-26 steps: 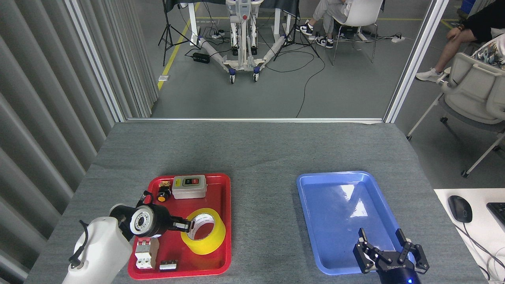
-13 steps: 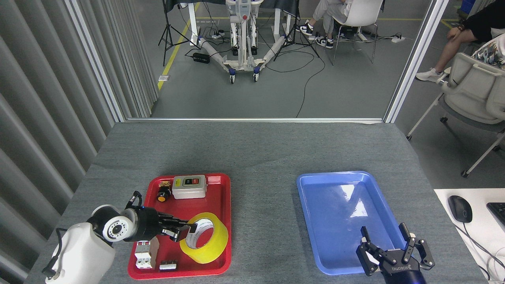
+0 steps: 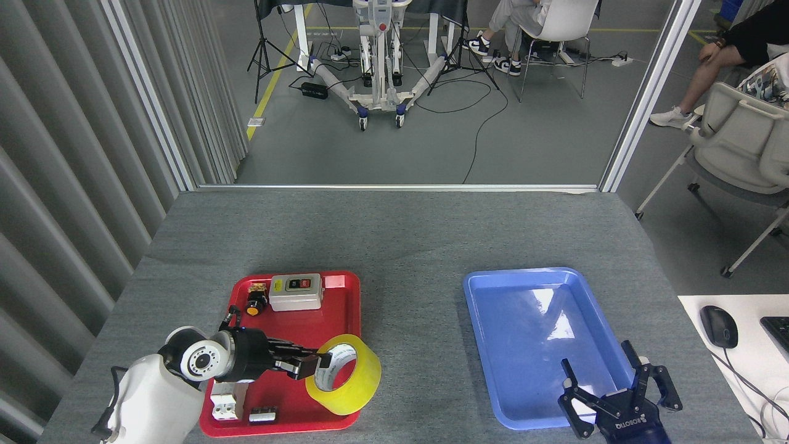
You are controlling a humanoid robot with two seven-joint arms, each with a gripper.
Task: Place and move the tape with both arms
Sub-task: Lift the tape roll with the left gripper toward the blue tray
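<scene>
Gripping the tape (image 3: 345, 375) through its white core, the left tool (image 3: 300, 365) had one finger inside the ring and another against the outside wall, closed on the roll. The yellow roll was tilted, its open face turned toward the arm, and it hung over the right rim of the red tray (image 3: 336, 290), seemingly lifted clear of the tray floor rather than resting on it. Left in that tray were the grey switch box (image 3: 296, 291), a small black button part (image 3: 255, 303), a white breaker (image 3: 223, 405) and a little dark block (image 3: 262, 415).

The right tool (image 3: 619, 404) hovered well above the near edge of the blue tray (image 3: 530, 277), its fingers spread wide and holding nothing. The blue tray itself held nothing, and a strip of bare grey bench (image 3: 394, 234) separated the two trays.

By my reading, the step in hand was the carry out of the red tray: the roll was picked up but not yet set down. The next move would call for taking it rightward over the rim without clipping it, then setting it on the bench between the trays, where the waiting right tool could take it on to the blue tray. A grip on one wall only looked prone to letting the roll swing.
</scene>
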